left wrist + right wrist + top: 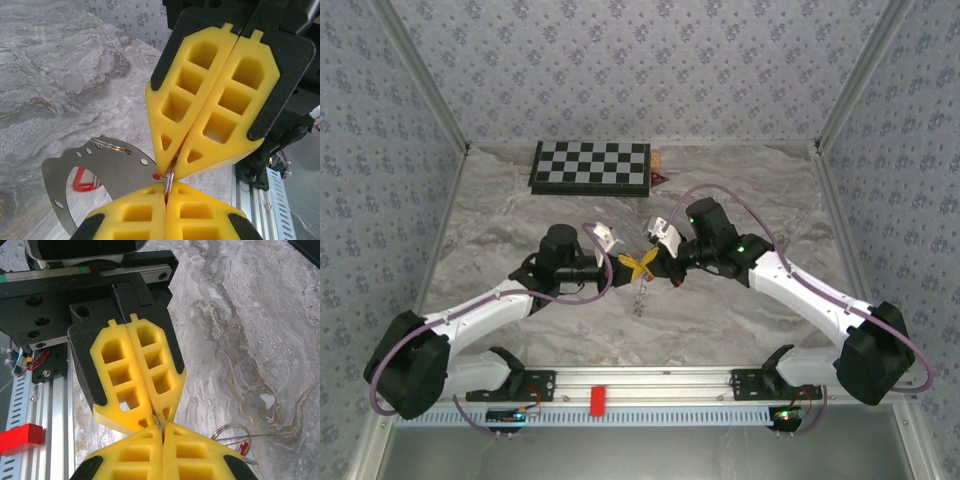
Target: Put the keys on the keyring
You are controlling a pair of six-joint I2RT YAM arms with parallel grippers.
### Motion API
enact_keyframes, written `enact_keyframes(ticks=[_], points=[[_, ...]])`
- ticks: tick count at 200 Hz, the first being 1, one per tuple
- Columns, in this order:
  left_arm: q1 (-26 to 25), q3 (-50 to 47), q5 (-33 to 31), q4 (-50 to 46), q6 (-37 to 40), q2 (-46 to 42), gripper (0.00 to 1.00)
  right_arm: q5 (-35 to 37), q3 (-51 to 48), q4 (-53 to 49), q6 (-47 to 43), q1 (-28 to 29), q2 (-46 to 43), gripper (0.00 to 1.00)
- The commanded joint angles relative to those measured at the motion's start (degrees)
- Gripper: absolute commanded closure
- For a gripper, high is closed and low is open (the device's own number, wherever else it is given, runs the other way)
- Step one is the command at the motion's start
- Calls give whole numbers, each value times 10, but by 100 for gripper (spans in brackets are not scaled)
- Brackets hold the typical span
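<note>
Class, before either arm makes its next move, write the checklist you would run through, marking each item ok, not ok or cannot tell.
1. The left gripper is shut on the keyring: ok.
2. The right gripper is shut on the keyring too: ok.
3. Both grippers meet tip to tip above the table: ok.
4. A red-headed key is in sight close to the tips: ok.
5. That key is threaded on the keyring: cannot tell.
6. Second key located: cannot tell.
</note>
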Motion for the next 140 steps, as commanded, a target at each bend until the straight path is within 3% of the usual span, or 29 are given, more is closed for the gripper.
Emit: enact_keyframes(ticks=[1, 16, 26, 50, 71, 140], points=[[-7, 6, 23, 46, -5, -5, 100, 15, -13, 18, 22, 1, -12, 98], [-8, -1, 16, 63, -15, -7, 100, 27, -26, 36, 35, -5, -24, 94], [-7, -6, 11, 77, -23, -9, 100, 42, -40, 57, 49, -10, -37, 83], [-7, -18, 5, 121, -51, -12, 100, 63, -81, 109, 72, -23, -80, 82], [-8, -22, -7, 151, -74, -13, 100, 92, -121, 159, 89, -27, -121, 74], [-29, -28, -40, 253, -135, -12, 100, 88, -208, 307, 139, -26, -170, 71]])
